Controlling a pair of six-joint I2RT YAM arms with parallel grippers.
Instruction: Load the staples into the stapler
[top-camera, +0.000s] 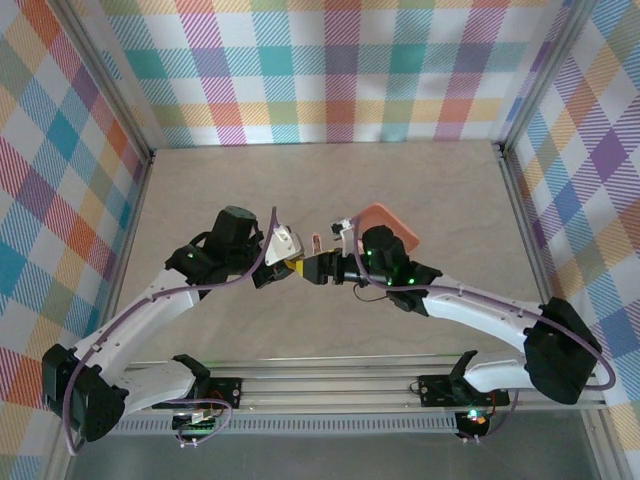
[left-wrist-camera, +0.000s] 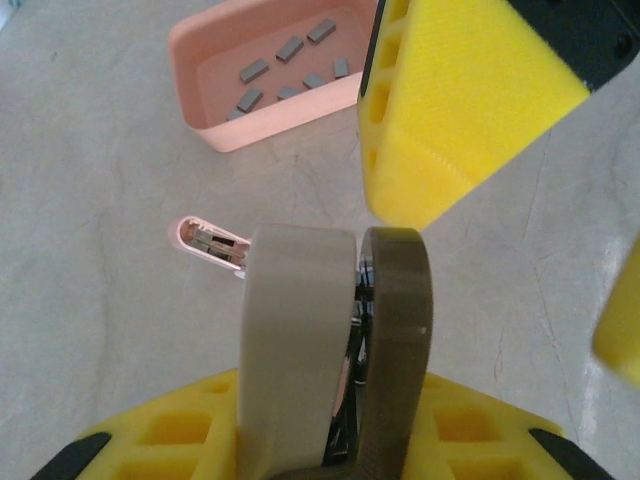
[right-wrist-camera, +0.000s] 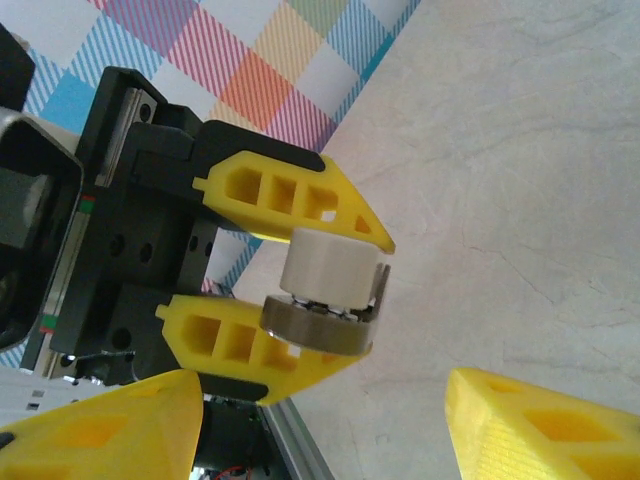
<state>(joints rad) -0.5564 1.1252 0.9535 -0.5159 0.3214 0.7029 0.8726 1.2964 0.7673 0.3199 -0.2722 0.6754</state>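
Two arms meet over the middle of the table (top-camera: 330, 180) in the top view. You see the left gripper (top-camera: 287, 262) and the right gripper (top-camera: 320, 266) nose to nose, with the salmon tray (top-camera: 392, 222) just beyond the right wrist.

Left wrist view: the left gripper is clamped on the stapler (left-wrist-camera: 300, 330), which stands between its yellow fingers (left-wrist-camera: 215, 400) above the table. A pink piece lies on the table, separate from the stapler, open side up. Grey metal shows inside it, and you cannot tell whether that is a strip or the pusher. The staples (left-wrist-camera: 289, 47) lie loose on the tray floor, several short strips apart from one another. One finger of the right gripper hangs near the tray's near corner.

Right wrist view: the right gripper's jaws stand apart with nothing between them, aimed at the held stapler.

Handling, as a judgement: treat each strip as very light, stiff, smooth and liable to snap along its glued joints. Take one strip across its long sides, near the middle, with light pressure. The stapler is probably light, hard and slick. Hold it by the body, clear of the magazine, so the channel is free for loading.
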